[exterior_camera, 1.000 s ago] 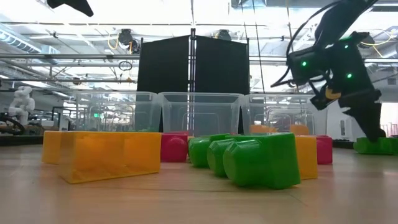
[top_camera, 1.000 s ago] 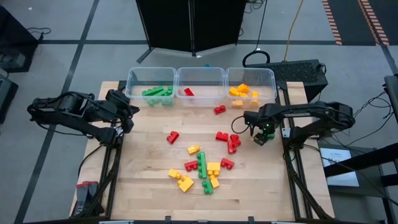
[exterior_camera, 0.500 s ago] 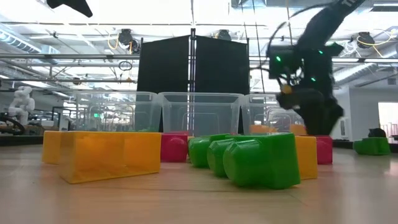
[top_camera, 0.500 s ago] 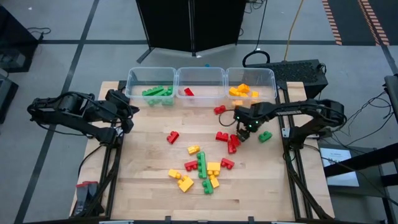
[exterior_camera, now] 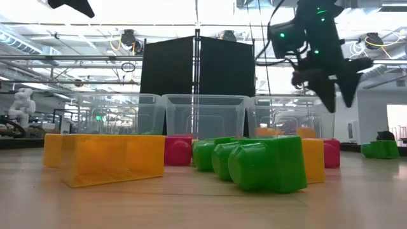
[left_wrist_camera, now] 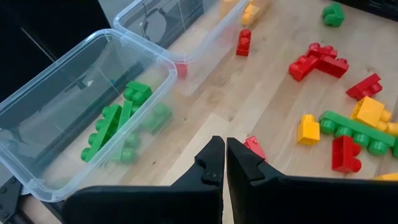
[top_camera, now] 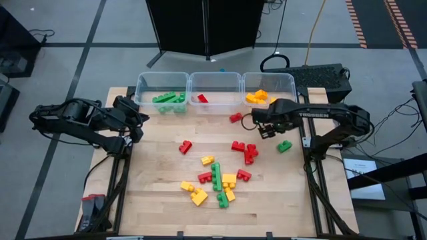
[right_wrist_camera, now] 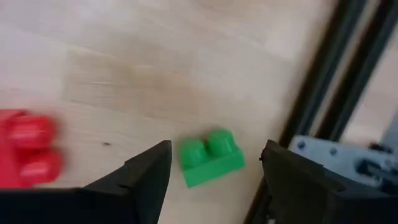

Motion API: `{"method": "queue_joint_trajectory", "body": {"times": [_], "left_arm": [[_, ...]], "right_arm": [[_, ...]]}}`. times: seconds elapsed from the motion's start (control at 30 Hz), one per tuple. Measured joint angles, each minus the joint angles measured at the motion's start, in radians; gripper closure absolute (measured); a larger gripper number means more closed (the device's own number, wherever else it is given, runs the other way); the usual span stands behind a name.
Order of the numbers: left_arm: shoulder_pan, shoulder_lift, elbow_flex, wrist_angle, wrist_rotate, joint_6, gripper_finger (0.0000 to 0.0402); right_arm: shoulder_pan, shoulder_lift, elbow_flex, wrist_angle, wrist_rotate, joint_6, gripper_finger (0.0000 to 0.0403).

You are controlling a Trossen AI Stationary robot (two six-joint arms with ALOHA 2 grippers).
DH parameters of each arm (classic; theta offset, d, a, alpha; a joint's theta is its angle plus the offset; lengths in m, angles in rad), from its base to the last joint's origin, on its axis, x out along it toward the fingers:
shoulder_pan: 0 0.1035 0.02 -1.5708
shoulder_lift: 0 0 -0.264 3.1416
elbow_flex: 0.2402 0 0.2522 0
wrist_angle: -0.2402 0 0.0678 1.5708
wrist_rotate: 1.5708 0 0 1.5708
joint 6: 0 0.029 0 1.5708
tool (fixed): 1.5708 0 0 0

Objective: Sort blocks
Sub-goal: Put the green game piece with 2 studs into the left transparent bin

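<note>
Overhead, we saw the wooden table (top_camera: 160,193) carrying three clear bins along its far edge: the left bin (top_camera: 163,89) held green blocks (top_camera: 169,99), the middle bin (top_camera: 215,87) held one red block (top_camera: 202,99), and the right bin (top_camera: 269,86) held yellow blocks (top_camera: 257,97). We placed everything else relative to the middle bin. Nearer the front of the table than that bin lay the loose blocks: a red block (top_camera: 235,117) just in front of the bins, a red block (top_camera: 185,146) toward the left, a red cluster (top_camera: 246,150) toward the right, and a mixed heap of yellow, green and red blocks (top_camera: 215,181) farthest from the bin. A lone green block (top_camera: 285,146) lay apart on the right side, near the table's edge. Our right gripper (top_camera: 266,128) hung above the table, in front of the right bin, its fingers spread apart and empty; its wrist view showed the lone green block (right_wrist_camera: 210,155) on the wood between and beyond them, untouched. Our left gripper (left_wrist_camera: 224,163) waited at the table's left edge, beside the left bin, its fingers pressed together on nothing.
</note>
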Motion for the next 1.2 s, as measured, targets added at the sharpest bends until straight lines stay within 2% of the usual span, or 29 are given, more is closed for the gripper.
{"method": "queue_joint_trajectory", "body": {"times": [0.2, 0.33, 0.63, 0.8, 0.97, 1.2], "left_arm": [[0.0, 0.0, 0.0, -0.02, 0.0, 0.001, 0.0402], [0.0, 0.0, 0.0, -0.041, 0.0, 0.001, 0.0402], [0.0, 0.0, 0.0, -0.071, 0.0, 0.001, 0.0402], [0.0, 0.0, 0.0, -0.071, 0.005, 0.034, 0.0402], [0.0, 0.0, 0.0, -0.071, 0.005, 0.072, 0.0402], [0.0, 0.0, 0.0, -0.071, 0.007, 0.079, 0.0402]], "right_arm": [[0.06, 0.0, -0.09, -0.006, 0.002, 0.242, 0.0175], [0.1, 0.0, -0.158, 0.055, -0.008, 0.389, 0.0178], [0.174, 0.0, -0.243, 0.08, -0.043, 0.595, 0.0179], [0.196, 0.0, -0.284, 0.184, -0.06, 0.735, 0.0179], [0.196, 0.0, -0.329, 0.284, -0.059, 0.789, 0.0179], [0.194, -0.001, -0.347, 0.286, -0.056, 0.844, 0.0179]]}}
